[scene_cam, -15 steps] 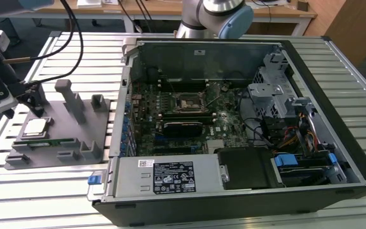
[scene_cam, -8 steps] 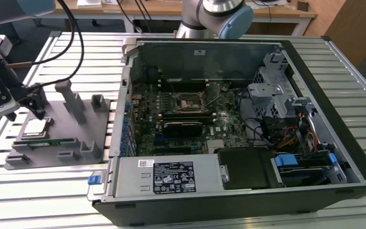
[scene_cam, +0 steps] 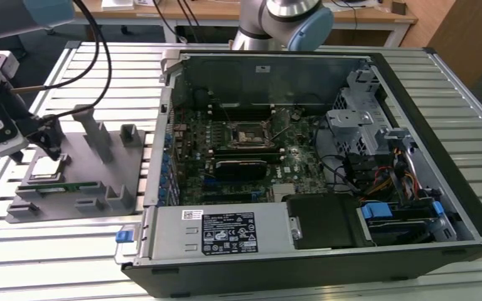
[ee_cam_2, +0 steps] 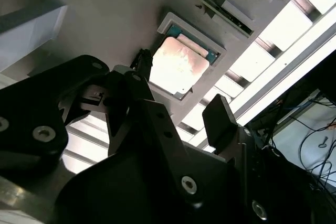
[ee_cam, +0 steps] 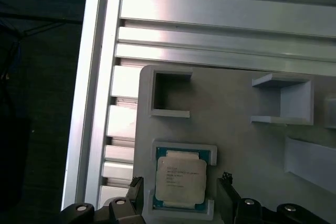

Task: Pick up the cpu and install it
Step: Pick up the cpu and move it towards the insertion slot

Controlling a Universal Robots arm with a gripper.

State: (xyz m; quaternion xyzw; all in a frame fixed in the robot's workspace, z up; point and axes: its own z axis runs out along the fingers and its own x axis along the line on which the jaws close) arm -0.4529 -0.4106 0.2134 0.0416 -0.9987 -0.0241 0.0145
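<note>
Hand [ee_cam: 180, 181] hangs spread wide, gripping nothing. Its fingers [ee_cam: 227, 182] sit either side of the cpu [ee_cam_2: 181, 64] – not closed on it. Cpu lies flat in its gray tray [scene_cam: 78, 160] pocket on the desk [scene_cam: 57, 263], at 9 o'clock from the open computer case [scene_cam: 308, 157] in the exterior view.

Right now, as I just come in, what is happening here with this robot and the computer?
One robot arm is working at the grey holder tray, which sits beside the open computer case. Its hand is open, with one finger on each side of the cpu. The cpu lies in its recess in the tray, not yet lifted, so nothing has been installed in the case.
</note>
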